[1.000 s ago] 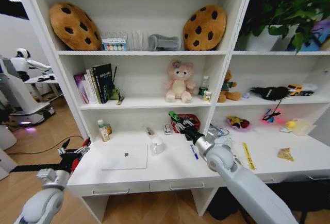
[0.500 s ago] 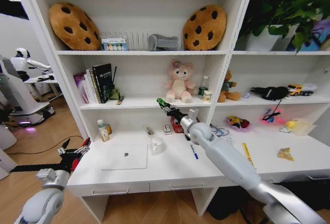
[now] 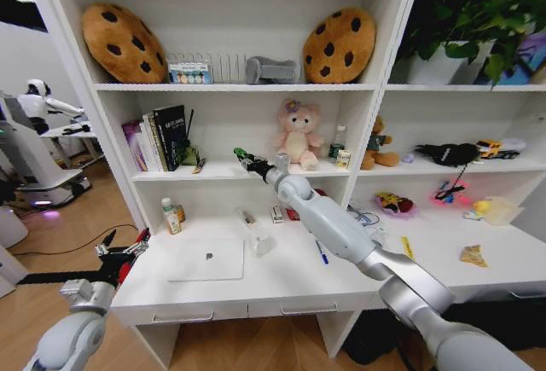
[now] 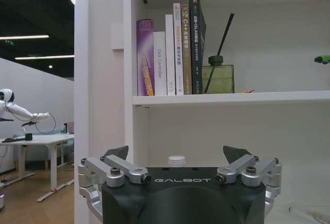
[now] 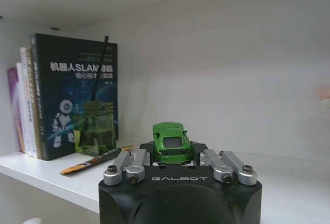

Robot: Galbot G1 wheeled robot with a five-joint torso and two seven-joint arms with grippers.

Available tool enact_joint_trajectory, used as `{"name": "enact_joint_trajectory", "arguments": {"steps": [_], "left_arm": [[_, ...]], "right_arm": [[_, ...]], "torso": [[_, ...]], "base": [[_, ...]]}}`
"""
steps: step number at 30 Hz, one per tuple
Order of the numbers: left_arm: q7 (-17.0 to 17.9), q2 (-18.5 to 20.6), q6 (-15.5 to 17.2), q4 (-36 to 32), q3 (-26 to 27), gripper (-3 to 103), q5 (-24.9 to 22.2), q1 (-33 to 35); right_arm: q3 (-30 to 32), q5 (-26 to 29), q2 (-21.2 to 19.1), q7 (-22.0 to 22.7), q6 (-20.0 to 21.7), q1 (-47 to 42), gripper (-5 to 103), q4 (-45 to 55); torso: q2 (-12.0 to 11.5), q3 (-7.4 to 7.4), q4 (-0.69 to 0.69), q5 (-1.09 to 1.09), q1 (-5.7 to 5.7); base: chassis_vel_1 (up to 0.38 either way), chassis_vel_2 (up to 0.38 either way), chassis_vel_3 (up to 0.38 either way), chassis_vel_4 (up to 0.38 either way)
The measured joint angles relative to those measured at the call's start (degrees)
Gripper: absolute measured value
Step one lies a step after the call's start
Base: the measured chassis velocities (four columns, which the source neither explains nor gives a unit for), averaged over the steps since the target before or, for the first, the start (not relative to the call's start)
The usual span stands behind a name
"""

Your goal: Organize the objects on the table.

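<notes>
My right gripper (image 3: 246,159) is shut on the tiny green toy car (image 5: 171,141) and holds it just above the middle shelf board (image 3: 222,171), right of the books (image 3: 162,138) and left of the pink plush. On the white table (image 3: 281,284) lie the silver laptop (image 3: 206,260) and a blue pen (image 3: 321,252). My left gripper (image 3: 119,250) hangs open and empty off the table's left end; its spread fingers (image 4: 116,154) face the shelf side.
A green diffuser bottle (image 5: 96,131) and a pen (image 5: 95,160) sit on the shelf by the books, close to the car. A white mug (image 3: 258,240), a small bottle (image 3: 171,216) and a red basket (image 3: 294,213) stand on the table's back half.
My right arm has swung up and to the left, carrying the green car from above the table to the middle shelf. The left arm has stayed still.
</notes>
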State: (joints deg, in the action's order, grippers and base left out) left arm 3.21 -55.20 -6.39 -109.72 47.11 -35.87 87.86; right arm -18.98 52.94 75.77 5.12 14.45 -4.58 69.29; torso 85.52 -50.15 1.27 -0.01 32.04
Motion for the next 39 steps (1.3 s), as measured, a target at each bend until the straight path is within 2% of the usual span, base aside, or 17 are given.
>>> {"name": "enact_joint_trajectory", "arguments": {"steps": [13,23,24,26,28,29,32,33,35,36,38,39], "left_arm": [[-0.02,0.0,0.0,0.0,0.0,100,0.0,0.0],[-0.02,0.0,0.0,0.0,0.0,100,0.0,0.0],[-0.02,0.0,0.0,0.0,0.0,100,0.0,0.0],[-0.02,0.0,0.0,0.0,0.0,100,0.0,0.0],[-0.01,0.0,0.0,0.0,0.0,100,0.0,0.0],[-0.01,0.0,0.0,0.0,0.0,100,0.0,0.0],[-0.02,0.0,0.0,0.0,0.0,100,0.0,0.0],[-0.02,0.0,0.0,0.0,0.0,100,0.0,0.0],[-0.01,0.0,0.0,0.0,0.0,100,0.0,0.0],[-0.01,0.0,0.0,0.0,0.0,100,0.0,0.0],[-0.01,0.0,0.0,0.0,0.0,100,0.0,0.0],[-0.01,0.0,0.0,0.0,0.0,100,0.0,0.0]], "right_arm": [[-0.39,-4.38,3.36,-2.0,-0.27,3.02,36,-13.14],[-0.72,-5.0,3.42,-1.16,0.58,3.24,33,-13.75],[-0.66,-5.0,3.39,-1.0,0.76,3.23,42,-13.7],[-0.62,-4.99,3.37,-0.94,0.85,3.23,42,-13.65],[-0.55,-4.98,3.36,-0.7,0.98,3.17,53,-13.48],[-0.55,-4.98,3.36,-0.7,0.98,3.17,53,-13.48],[-0.29,-4.84,3.32,-0.35,1.15,3.14,70,-12.93],[-0.29,-4.84,3.32,-0.35,1.15,3.14,70,-12.93],[-0.03,-4.42,3.03,0.08,1.27,3.15,80,-11.96],[-0.03,-4.42,3.03,0.08,1.27,3.15,80,-11.96],[0.24,-3.63,2.31,0.68,1.51,2.96,90,-9.97],[0.24,-3.63,2.31,0.68,1.51,2.96,90,-9.97]], "torso": [[0.0,0.0,0.01,0.01,0.0],[0.0,0.0,0.01,0.01,-0.01],[0.0,0.01,0.01,0.01,-0.01],[0.0,0.01,0.01,0.01,-0.01],[0.0,0.01,0.01,0.01,0.0],[0.0,0.01,0.01,0.01,0.0],[0.0,0.0,0.01,0.01,-0.01],[0.0,0.0,0.01,0.01,-0.01],[0.0,0.0,0.01,0.01,-0.01],[0.0,0.0,0.01,0.01,-0.01],[0.0,0.01,0.0,0.01,0.0],[0.0,0.01,0.0,0.01,0.0]], "base": [[0.0,0.0,0.0,0.0],[0.0,0.0,0.0,0.0],[0.0,0.0,0.0,0.0],[0.0,0.0,0.0,0.0],[0.0,0.0,0.0,0.0],[0.0,0.0,0.0,0.0],[0.0,0.0,0.0,0.0],[0.0,0.0,0.0,0.0],[0.0,0.0,0.0,0.0],[0.0,0.0,0.0,0.0],[0.0,0.0,0.0,0.0],[0.0,0.0,0.0,0.0]]}}
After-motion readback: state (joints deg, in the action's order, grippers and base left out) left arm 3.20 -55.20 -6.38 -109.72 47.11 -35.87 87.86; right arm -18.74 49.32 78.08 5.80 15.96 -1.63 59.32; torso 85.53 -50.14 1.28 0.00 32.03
